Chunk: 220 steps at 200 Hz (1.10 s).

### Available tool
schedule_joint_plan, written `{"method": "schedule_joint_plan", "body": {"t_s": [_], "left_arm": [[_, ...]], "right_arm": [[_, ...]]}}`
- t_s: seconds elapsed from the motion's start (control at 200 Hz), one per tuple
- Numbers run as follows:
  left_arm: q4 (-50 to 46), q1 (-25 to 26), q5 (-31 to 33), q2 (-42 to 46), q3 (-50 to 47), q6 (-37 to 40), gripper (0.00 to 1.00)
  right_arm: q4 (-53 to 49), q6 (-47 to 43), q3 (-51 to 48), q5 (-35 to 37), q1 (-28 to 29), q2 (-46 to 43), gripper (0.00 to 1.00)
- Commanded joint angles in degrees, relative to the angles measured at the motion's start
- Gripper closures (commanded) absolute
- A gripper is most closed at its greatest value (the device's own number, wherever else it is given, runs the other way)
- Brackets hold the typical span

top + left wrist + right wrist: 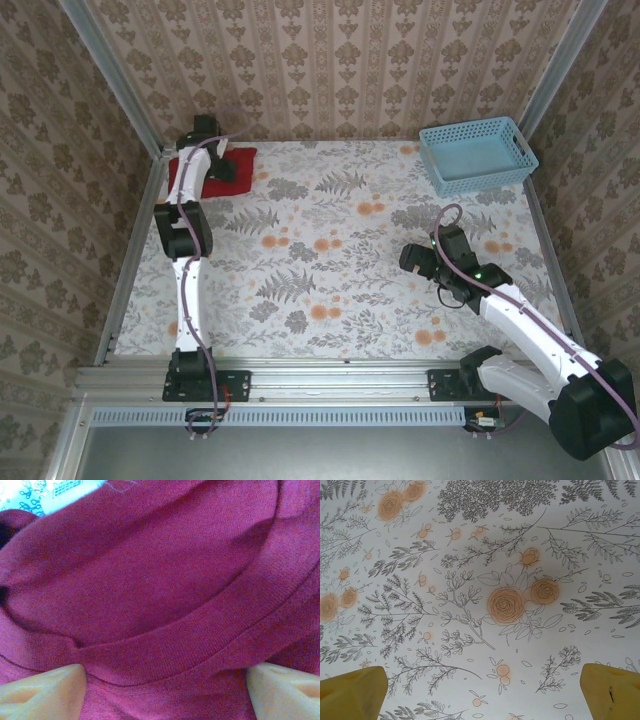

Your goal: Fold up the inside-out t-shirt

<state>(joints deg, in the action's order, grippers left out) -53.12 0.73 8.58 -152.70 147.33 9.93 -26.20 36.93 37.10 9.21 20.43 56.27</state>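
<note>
The inside-out t-shirt point(243, 158) lies folded as a small red patch in the far left corner of the table. My left gripper point(220, 160) is right down on it. In the left wrist view the red cloth point(150, 580) is very close, with its ribbed collar curving across and a white label point(65, 492) at the top left. The left gripper point(167, 690) is open, its fingers point(45, 690) standing wide apart with cloth lying between them. My right gripper point(415, 260) hovers open over the flowered tablecloth point(485, 555) at the right, nothing between its fingers point(355, 692).
A light-blue plastic basket point(475, 155) stands at the far right corner. Patterned walls and metal rails point(135, 250) close in the table on the left, back and right. The left arm stretches along the left edge.
</note>
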Motion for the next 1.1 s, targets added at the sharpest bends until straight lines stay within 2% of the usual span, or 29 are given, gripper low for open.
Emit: {"method": "schedule_joint_plan", "body": {"t_s": [0.0,0.14,0.19,0.285,0.4,0.465,0.545,0.785,0.95,1.035,1.095], "left_arm": [[-0.4,0.0,2.8,7.2,-5.1,-1.1,0.16],[5.8,1.4,2.4,20.0,-18.7,-6.3,0.12],[8.2,2.3,2.7,24.6,-23.9,-7.3,0.06],[10.8,3.8,3.0,33.7,-32.8,-10.5,0.01],[18.8,5.2,1.8,47.6,-48.9,-14.7,0.00],[24.2,6.0,4.3,56.0,-58.7,-17.6,0.00],[30.0,7.4,12.9,65.9,-70.5,-22.8,0.00],[45.7,8.7,20.8,90.1,-100.2,-30.6,0.00],[63.4,8.6,27.8,99.0,-117.3,-29.2,0.00],[70.9,8.7,26.7,97.7,-122.4,-23.0,0.00],[70.8,8.5,25.9,95.3,-122.8,-21.0,0.00]], "right_arm": [[-2.1,-2.6,3.0,2.8,-0.6,-1.5,0.00],[-2.6,-5.5,5.0,5.5,-1.6,-2.8,0.00],[-2.9,-6.4,6.0,6.4,-2.2,-3.2,0.00],[-2.9,-7.6,7.5,9.5,-3.0,-3.7,0.00],[-1.2,-8.4,8.1,14.1,-4.1,-3.5,0.00],[0.6,-8.7,8.1,16.0,-4.8,-3.1,0.00],[2.0,-9.0,8.5,17.0,-5.6,-2.5,0.00],[7.1,-11.1,8.9,17.0,-6.9,-1.3,0.00],[9.2,-13.1,8.3,19.1,-7.7,0.5,0.00],[13.5,-15.7,6.1,20.5,-7.8,1.2,0.00],[17.1,-17.5,3.9,21.8,-7.9,1.0,0.00]]}}
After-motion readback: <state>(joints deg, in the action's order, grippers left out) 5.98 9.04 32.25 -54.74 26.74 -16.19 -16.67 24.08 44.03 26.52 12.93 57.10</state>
